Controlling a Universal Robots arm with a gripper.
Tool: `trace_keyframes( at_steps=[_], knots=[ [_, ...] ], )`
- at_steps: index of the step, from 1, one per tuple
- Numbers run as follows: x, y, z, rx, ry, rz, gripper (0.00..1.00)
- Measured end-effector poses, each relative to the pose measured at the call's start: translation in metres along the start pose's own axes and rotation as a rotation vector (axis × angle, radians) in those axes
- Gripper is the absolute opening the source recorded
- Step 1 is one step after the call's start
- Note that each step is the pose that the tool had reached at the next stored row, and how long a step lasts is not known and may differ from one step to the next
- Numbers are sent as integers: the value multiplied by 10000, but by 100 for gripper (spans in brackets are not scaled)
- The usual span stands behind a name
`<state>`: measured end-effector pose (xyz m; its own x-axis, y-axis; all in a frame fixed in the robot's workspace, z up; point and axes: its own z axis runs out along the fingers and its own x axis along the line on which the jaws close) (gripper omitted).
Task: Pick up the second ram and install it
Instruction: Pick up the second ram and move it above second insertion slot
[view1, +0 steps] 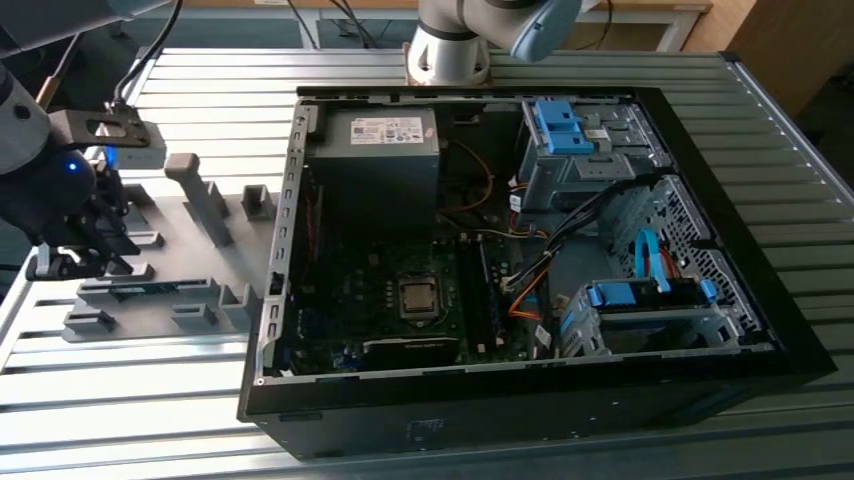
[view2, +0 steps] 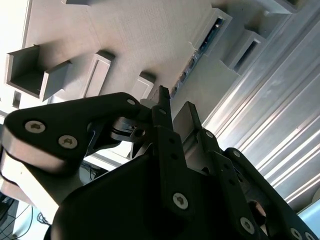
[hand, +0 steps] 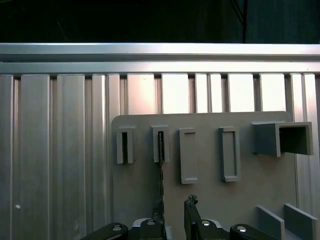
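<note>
One memory stick stands edge-on in the tray (grey, one piece); one pincer, released, hangs over that tray.

You have a ribbed metal tabletop carrying the open black computer case and, just beside it on the exterior view's left, the grey holder tray.

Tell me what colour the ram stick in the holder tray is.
The ram stick is blue-green, clearest in the exterior view.
</note>
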<state>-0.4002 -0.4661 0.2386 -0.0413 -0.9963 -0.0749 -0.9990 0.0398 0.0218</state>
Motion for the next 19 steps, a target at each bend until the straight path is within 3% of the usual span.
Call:
trace_keyframes(
  at_steps=[11,19],
  knots=[
    [2,-1,15,3,-2,-1,31],
    [28,-3,72,3,14,0,31]
  ],
)
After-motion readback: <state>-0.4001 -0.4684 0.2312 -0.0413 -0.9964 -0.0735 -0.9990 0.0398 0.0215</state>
